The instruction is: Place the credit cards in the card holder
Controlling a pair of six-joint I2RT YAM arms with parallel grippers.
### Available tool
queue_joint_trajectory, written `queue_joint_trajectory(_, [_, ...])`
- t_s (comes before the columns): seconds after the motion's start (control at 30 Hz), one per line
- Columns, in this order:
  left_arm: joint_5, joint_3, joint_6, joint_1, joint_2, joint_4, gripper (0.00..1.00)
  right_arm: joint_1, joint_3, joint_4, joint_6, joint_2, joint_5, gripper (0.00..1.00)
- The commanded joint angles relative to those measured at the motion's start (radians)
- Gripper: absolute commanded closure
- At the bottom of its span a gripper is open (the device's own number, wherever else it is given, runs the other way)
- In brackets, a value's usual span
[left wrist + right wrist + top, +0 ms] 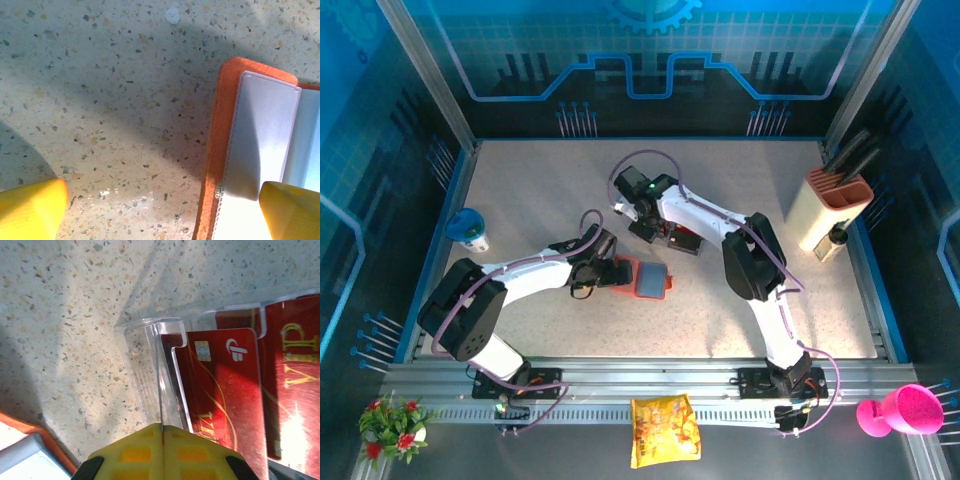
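The orange card holder (645,278) lies open mid-table, its grey-blue inner pockets (260,145) facing up. My left gripper (165,210) is open and straddles the holder's left edge (217,150). One yellow finger (287,210) is over the pocket and the other is over bare table. Red credit cards (225,390) stand in a clear plastic rack (145,365) just behind the holder; the same cards (685,240) show red in the top view. My right gripper (161,432) is shut on a thin card seen edge-on (160,380), just over the rack's left end.
A beige knife block (835,205) stands at the right edge and a blue-lidded cup (470,228) at the left. A yellow snack bag (663,430), a pink cup (900,410) and a small flower pot (392,422) sit off the table in front.
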Motion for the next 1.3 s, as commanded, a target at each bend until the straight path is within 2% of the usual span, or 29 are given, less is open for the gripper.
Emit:
queue_joint_trajectory(0.0, [0.007,-0.012,0.000,-0.008,-0.008,-0.012,0.01,0.013,-0.014,0.022,-0.030,-0.065,-0.011,0.98])
queue_joint_trajectory(0.37, [0.014,0.037,0.002,-0.008,-0.042,-0.033,0.01,0.023,-0.011,0.045,0.007,-0.162,-0.057,1.00])
queue_joint_trajectory(0.53, [0.003,0.080,0.030,-0.009,-0.031,-0.053,0.01,0.013,-0.035,0.047,0.134,-0.227,-0.125,1.00])
queue_joint_trajectory(0.67, [-0.016,0.098,0.061,-0.008,-0.002,-0.074,0.01,-0.012,-0.130,0.088,0.286,-0.306,-0.223,1.00])
queue_joint_trajectory(0.83, [-0.040,0.087,0.079,-0.007,0.009,-0.093,0.01,-0.059,-0.349,0.244,0.505,-0.436,-0.391,1.00])
queue_joint_trajectory(1.0, [-0.059,0.047,0.075,-0.008,-0.006,-0.106,0.01,-0.128,-0.657,0.523,0.774,-0.559,-0.563,1.00])
queue_joint_trajectory(1.1, [-0.068,0.019,0.061,-0.008,-0.021,-0.114,0.01,-0.155,-0.811,0.705,0.912,-0.599,-0.629,1.00])
queue_joint_trajectory(1.27, [-0.078,-0.025,0.033,-0.008,-0.046,-0.119,0.01,-0.155,-0.972,0.941,1.083,-0.612,-0.671,1.00])
